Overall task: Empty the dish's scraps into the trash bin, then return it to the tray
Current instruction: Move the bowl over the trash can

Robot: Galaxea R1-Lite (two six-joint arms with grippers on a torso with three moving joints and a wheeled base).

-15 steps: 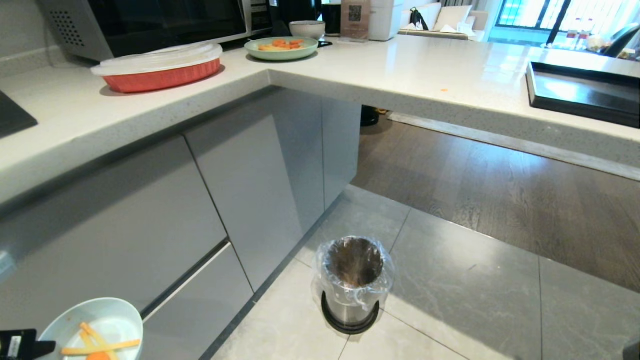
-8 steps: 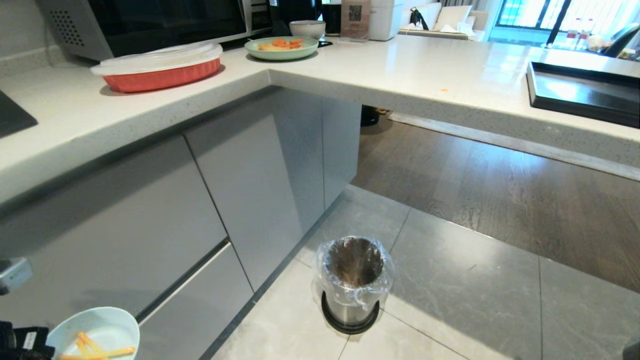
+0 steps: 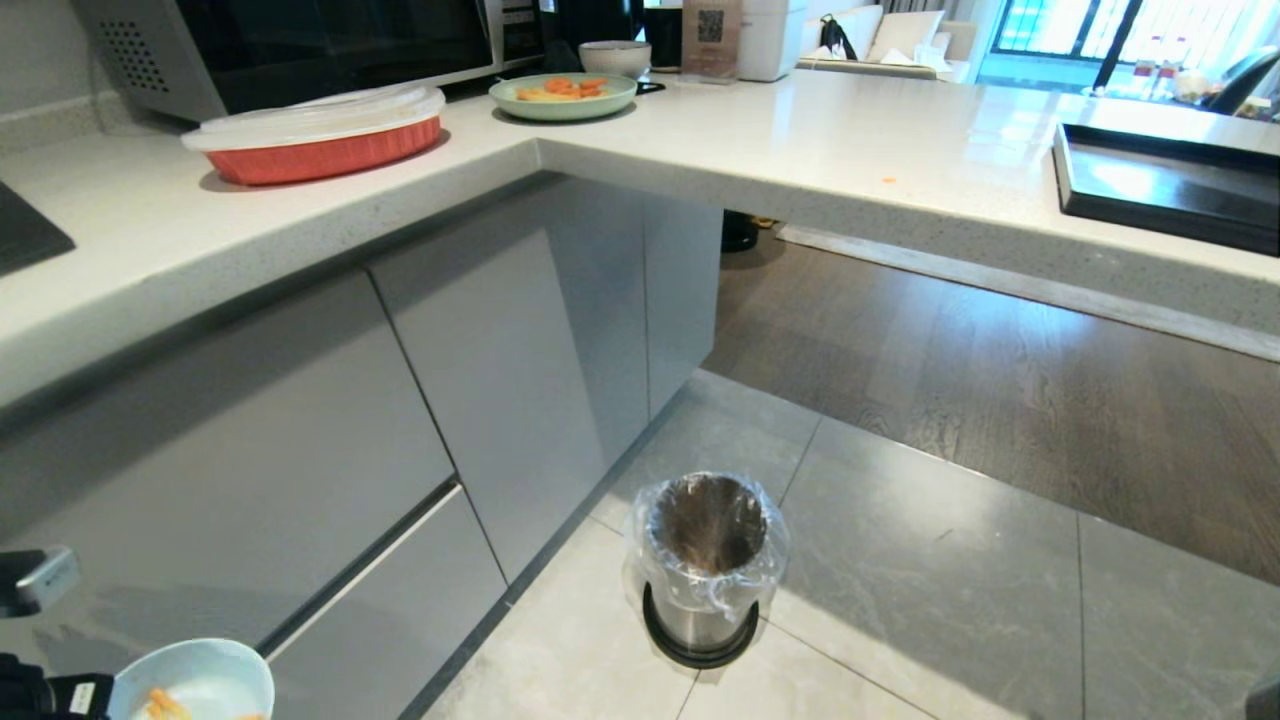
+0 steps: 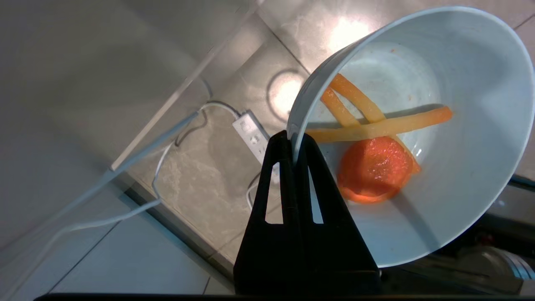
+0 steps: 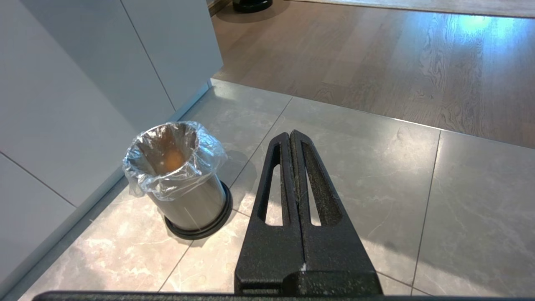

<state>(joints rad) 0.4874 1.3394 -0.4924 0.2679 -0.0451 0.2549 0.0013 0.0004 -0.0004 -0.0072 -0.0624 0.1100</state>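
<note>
The pale-blue dish (image 4: 468,175) hangs low at the head view's bottom left corner (image 3: 200,680), in front of the cabinet doors. My left gripper (image 4: 294,142) is shut on its rim, one finger inside and one outside. The scraps (image 4: 372,167), one orange carrot round and a few pale-yellow sticks, lie in the dish. The trash bin (image 3: 708,560) with its clear bag stands on the floor tiles to the right of the dish, apart from it (image 5: 177,175). The black tray (image 3: 1165,185) lies on the counter at the far right. My right gripper (image 5: 291,136) is shut and empty, near the bin.
Grey cabinet doors (image 3: 300,440) stand just behind the dish. A white power strip (image 4: 250,133) with cables lies on the floor below it. On the counter are a red baking dish (image 3: 320,135), a green plate (image 3: 563,96) of food and a bowl (image 3: 614,57).
The left gripper has carried the dish downward in the head view, so that less of it shows at the bottom edge. The bin and the right arm have not moved.
</note>
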